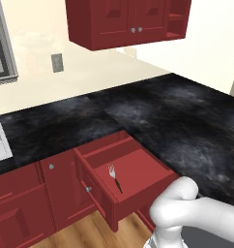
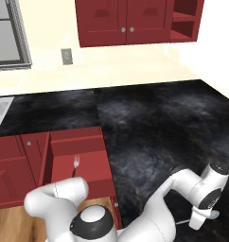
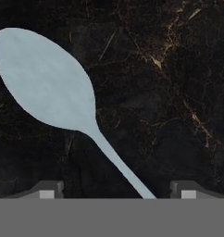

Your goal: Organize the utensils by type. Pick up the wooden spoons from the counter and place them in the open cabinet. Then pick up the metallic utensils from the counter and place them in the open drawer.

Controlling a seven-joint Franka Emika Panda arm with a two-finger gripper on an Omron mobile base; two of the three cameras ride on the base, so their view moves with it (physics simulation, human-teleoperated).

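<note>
So the gripper (image 3: 116, 192) was parked low over the black stone counter (image 3: 169, 92), jaws spread wide with nothing pinched between them, one finger tip (image 3: 46, 190) on each side of the hand view's bottom edge. Lying flat on the stone right under it was the large silver spoon (image 3: 49, 81), pale oval bowl up and to the left of the fingers in that view, its thin handle slanting down between the two tips without touching either one as far as I could see. From the right base view the hand (image 2: 207, 201) was down at the near right part of the counter (image 2: 149, 127), and a thin pale sliver just beside it looked like the spoon's handle (image 2: 181, 221), though it was too small to be sure. Well off to the left of the hand, the open drawer (image 2: 95, 163) stuck out from the red floor cabinets (image 2: 14, 165), and the silver fork with the dark handle (image 2: 75, 166) was lying inside it, tines pointing toward the wall. The left base view showed the same fork (image 1: 114, 178) on the red drawer floor, drawer (image 1: 138, 193) pulled well out. Way above and beyond the hand hung the dark red wall cabinet (image 2: 126, 21), two front doors closed with silver knobs (image 2: 127, 30), and an open red shelf section (image 2: 185, 21) on its right end.
</note>
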